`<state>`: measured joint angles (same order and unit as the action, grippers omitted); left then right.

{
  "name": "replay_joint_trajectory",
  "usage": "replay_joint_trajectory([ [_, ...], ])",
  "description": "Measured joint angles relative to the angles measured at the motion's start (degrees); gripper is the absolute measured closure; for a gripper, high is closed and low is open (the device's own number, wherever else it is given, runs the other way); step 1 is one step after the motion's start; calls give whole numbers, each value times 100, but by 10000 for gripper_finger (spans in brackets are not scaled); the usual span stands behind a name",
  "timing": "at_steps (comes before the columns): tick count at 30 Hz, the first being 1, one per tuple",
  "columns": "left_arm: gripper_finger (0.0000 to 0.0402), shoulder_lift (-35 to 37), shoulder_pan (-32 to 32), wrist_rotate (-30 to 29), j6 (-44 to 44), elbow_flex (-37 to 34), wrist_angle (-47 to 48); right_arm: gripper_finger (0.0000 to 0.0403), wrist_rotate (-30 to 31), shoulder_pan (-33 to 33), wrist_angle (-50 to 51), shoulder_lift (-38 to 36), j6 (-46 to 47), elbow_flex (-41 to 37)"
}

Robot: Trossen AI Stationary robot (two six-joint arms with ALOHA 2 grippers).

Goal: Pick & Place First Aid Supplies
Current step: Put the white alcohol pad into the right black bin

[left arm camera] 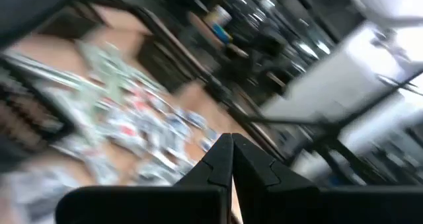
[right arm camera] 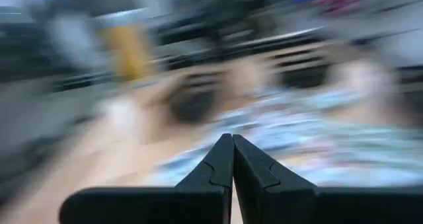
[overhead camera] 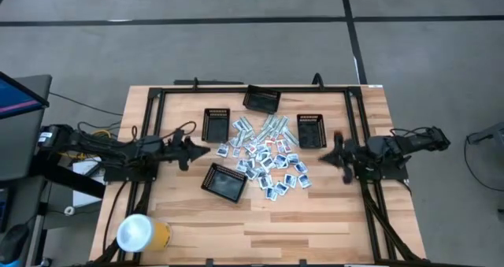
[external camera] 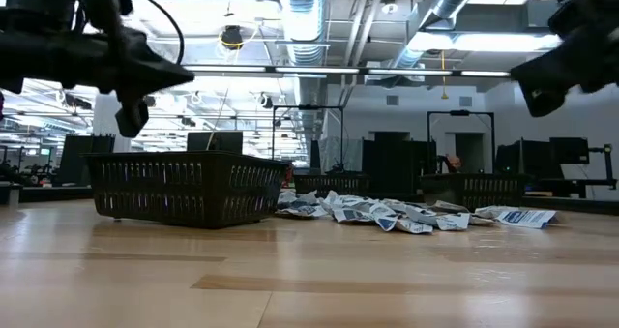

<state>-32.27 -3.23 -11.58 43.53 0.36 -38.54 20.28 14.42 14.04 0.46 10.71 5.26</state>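
The first aid supplies (overhead camera: 264, 157) lie in a loose heap in the middle of the wooden table: small white packets with blue or red marks, and pale green strips at the far side. The heap also shows in the low view (external camera: 397, 214). My left gripper (overhead camera: 206, 150) hovers left of the heap, pointing at it roughly level, shut and empty (left arm camera: 232, 139). My right gripper (overhead camera: 323, 158) hovers right of the heap, pointing at it, also shut and empty (right arm camera: 232, 139).
Several black mesh trays ring the heap: one at the left (overhead camera: 216, 124), one at the far side (overhead camera: 262, 100), one at the right (overhead camera: 312, 130) and one at the near left (overhead camera: 224, 181). A yellow and white cup (overhead camera: 142, 232) lies at the table's near left corner.
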Motion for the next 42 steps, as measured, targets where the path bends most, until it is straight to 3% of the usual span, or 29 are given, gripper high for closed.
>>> replay_joint_trajectory([
  [3, 394, -86, 126, -455, 26, 0, -5, 403, 1349, -189, -118, 21, -342, -13],
  [6, 394, -90, 281, -579, 24, 0, -33, 403, 2030, -366, -45, 21, -380, -9],
  [12, 394, -90, 405, -601, 25, 0, -125, 403, 2161, -631, -118, 23, -375, -14],
  [17, 394, -90, 405, -601, 47, 0, -230, 403, 2263, -825, -1070, 23, -378, -20],
  [23, 394, -90, 406, -656, 45, 0, -447, 403, 3062, -1374, -2131, 23, -450, -17],
  [28, 394, -90, 407, -950, -269, 0, -913, 403, 2758, -1808, -2443, 23, -562, -13],
  [39, 394, -90, 341, -709, -429, 0, -1747, 403, 2571, -2271, -2534, 57, 1123, -11],
  [42, 394, -117, 222, -342, -479, 74, -1767, 403, 1543, -2356, -2623, 160, 966, -11],
])
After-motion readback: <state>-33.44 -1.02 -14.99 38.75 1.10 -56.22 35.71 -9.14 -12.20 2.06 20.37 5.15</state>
